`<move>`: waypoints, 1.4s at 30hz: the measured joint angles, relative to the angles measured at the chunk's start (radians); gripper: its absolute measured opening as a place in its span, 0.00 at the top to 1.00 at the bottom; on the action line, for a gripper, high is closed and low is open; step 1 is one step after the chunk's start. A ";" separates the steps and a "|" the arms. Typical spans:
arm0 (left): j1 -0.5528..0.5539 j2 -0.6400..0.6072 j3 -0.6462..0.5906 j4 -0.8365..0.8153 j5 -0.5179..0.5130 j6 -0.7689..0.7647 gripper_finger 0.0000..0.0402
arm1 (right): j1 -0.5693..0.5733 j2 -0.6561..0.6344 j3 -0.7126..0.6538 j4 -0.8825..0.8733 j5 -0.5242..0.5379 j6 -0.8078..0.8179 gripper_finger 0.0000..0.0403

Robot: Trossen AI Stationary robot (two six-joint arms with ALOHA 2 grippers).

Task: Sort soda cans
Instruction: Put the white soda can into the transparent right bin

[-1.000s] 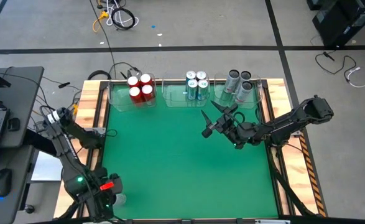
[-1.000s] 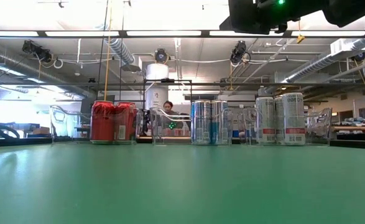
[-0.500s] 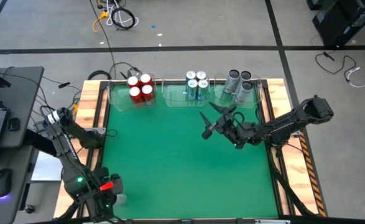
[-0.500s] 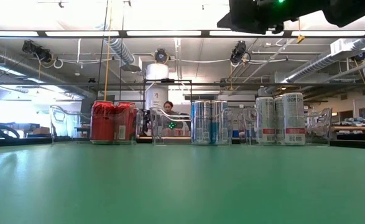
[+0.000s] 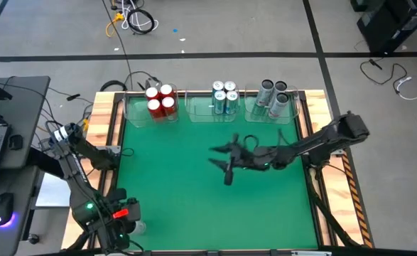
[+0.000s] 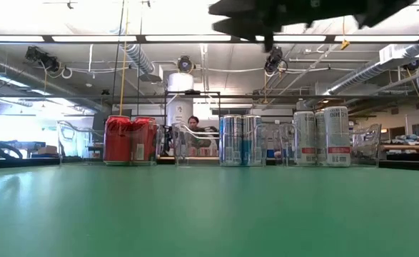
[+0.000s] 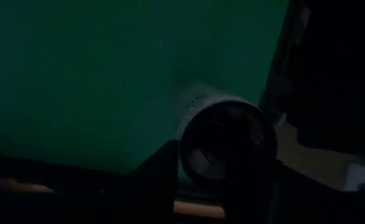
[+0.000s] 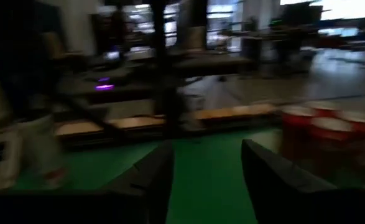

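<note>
Right gripper (image 5: pixel 221 158) hangs in the air over the middle of my green table (image 5: pixel 180 206), fingers spread apart with nothing between them; my right wrist view shows mat and the room beyond through the gap. Left gripper (image 5: pixel 126 226) sits folded at the near left corner, and its fingers are slightly apart. All the cans but one at my left gripper stand in clear bins (image 5: pixel 197 114) along the far edge: red cans (image 5: pixel 160 99) on the left, blue-and-white cans (image 5: pixel 224 97) in the middle, grey cans (image 5: pixel 273 94) on the right. A person (image 6: pixel 193 127) sits far behind the table.
</note>
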State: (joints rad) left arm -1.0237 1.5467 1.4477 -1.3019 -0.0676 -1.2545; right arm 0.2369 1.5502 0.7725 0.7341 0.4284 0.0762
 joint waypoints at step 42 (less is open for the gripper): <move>0.002 0.001 -0.026 -0.058 -0.165 0.256 1.00 | 0.004 0.511 0.608 -0.160 -0.405 0.033 0.67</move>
State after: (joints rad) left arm -1.0214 1.5475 1.4220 -1.3600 -0.2325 -0.9981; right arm 0.2409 2.0609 1.3810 0.5740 0.0232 0.1097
